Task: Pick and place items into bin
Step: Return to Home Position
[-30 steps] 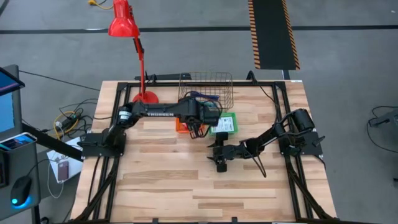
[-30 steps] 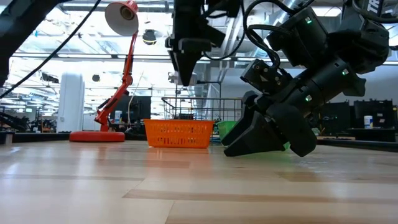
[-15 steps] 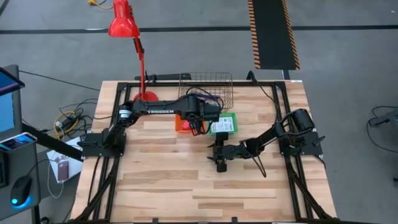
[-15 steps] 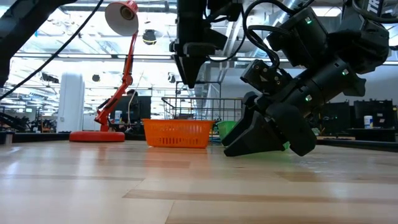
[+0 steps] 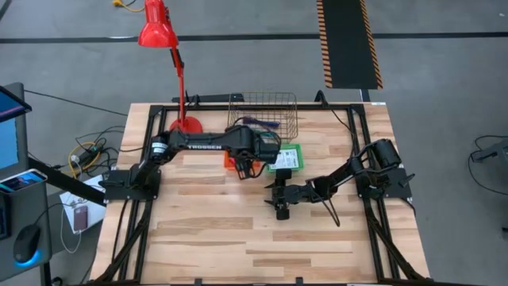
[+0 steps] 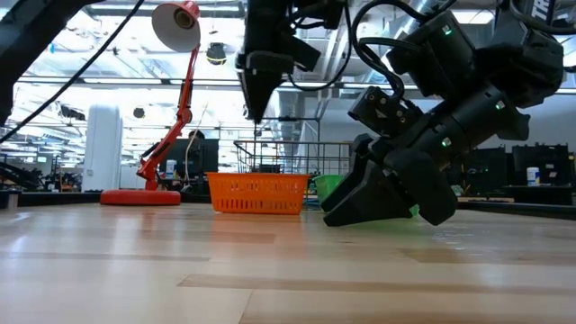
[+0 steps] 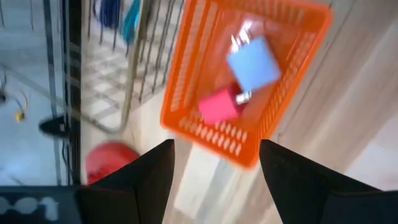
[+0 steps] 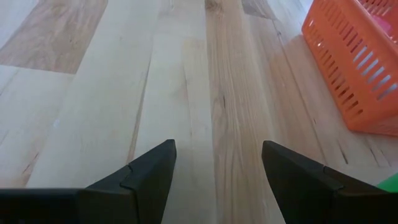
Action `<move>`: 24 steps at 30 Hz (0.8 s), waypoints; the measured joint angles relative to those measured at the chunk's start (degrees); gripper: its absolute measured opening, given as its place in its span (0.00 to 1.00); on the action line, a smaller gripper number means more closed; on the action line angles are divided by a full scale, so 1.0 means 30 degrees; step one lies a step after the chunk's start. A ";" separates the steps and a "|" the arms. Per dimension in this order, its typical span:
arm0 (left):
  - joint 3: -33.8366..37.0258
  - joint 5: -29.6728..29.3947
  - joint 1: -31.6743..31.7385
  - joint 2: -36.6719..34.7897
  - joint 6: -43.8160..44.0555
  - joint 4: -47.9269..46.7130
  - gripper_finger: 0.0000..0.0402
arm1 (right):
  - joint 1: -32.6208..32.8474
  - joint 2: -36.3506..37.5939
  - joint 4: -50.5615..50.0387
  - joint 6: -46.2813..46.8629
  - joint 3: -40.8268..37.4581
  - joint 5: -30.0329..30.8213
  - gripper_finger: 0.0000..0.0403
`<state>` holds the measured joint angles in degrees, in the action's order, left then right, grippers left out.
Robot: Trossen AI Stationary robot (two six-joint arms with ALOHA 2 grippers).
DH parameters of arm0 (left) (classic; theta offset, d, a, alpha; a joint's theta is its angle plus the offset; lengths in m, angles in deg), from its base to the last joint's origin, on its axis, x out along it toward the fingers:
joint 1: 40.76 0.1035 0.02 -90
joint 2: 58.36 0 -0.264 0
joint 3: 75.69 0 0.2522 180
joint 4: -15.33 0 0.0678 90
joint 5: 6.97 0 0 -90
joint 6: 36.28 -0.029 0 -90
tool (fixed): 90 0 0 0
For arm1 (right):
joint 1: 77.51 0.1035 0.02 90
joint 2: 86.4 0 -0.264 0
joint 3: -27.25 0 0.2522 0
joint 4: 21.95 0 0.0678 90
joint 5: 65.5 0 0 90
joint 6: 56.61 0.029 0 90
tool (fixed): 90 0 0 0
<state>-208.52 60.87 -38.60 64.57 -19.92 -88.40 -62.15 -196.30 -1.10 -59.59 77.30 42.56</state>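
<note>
High view: left gripper (image 5: 245, 164) has edged toward the table's left, above the orange bin (image 5: 229, 161). Left wrist: jaws wide, empty; pink block (image 7: 219, 106) and pale blue lump (image 7: 253, 62) lie side by side in the bin. We judge them light, rigid, best pinched across flat sides. Right wrist: right gripper (image 8: 217, 149) wide, empty.

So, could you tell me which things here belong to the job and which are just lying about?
Job: orange bin holding pink adapter and pale blue adapter, left gripper above it, wire basket, green bin, right gripper.
Lying about: red lamp, computer mouse, floor cables.
</note>
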 joint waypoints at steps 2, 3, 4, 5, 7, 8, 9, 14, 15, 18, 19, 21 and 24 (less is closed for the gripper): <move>0.0000 0.0074 -0.0188 -0.0004 0.0486 -0.0040 0.56 | 0.0000 -0.0007 0.0180 0.0001 -0.0007 0.0000 0.60; 0.0000 0.0149 -0.0344 -0.0007 0.0574 0.0030 0.56 | 0.0006 -0.0007 0.0246 0.0000 -0.0007 -0.0006 0.60; 0.0000 0.0235 -0.0565 -0.0053 0.0538 0.0023 0.56 | 0.0048 -0.0007 0.0315 0.0000 -0.0007 0.0005 0.60; 0.0000 0.0229 -0.0841 -0.0136 0.0346 0.0003 0.56 | 0.0093 -0.0015 0.0367 0.0000 -0.0007 0.0054 0.60; -0.0029 -0.0319 -0.1472 -0.0308 0.0028 -0.0023 0.56 | 0.0159 0.0158 0.0306 -0.0007 -0.0015 0.0059 0.60; -0.0029 -0.0927 -0.1816 -0.0395 0.0058 -0.0023 0.56 | 0.0186 0.0322 0.0181 -0.0016 -0.0016 -0.0009 0.60; -0.0029 -0.1457 -0.2124 -0.0459 0.0145 -0.0020 0.56 | 0.0219 0.0499 0.0060 -0.0029 -0.0036 -0.0081 0.60; -0.0012 -0.3735 -0.3678 -0.1980 -0.0189 0.2213 0.56 | 0.0239 0.2542 -0.0408 -0.0525 0.0022 -0.0338 0.60; -0.0015 -0.3993 -0.3967 -0.2410 -0.0469 0.2993 0.56 | 0.0194 0.3113 -0.0567 -0.0699 0.0029 -0.0292 0.60; -0.0015 -0.4058 -0.4577 -0.3830 -0.2021 0.6111 0.56 | -0.0044 0.4974 -0.1635 -0.0874 0.0169 -0.0182 0.60; -0.0013 -0.3742 -0.4699 -0.4395 -0.2608 0.7112 0.56 | -0.0141 0.5730 -0.2120 -0.0874 0.0265 -0.0158 0.60; -0.0015 -0.2429 -0.4736 -0.5505 -0.3842 0.9158 0.56 | -0.0236 0.7339 -0.3220 -0.0807 0.0478 -0.0058 0.60; -0.0030 -0.0154 -0.4575 -0.6816 -0.5193 1.1031 0.57 | -0.0377 0.9802 -0.4914 -0.0525 0.0644 -0.0059 0.60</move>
<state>-208.61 60.41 -52.32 44.13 -35.49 -55.31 -63.29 -166.90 -15.84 -61.17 79.24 42.38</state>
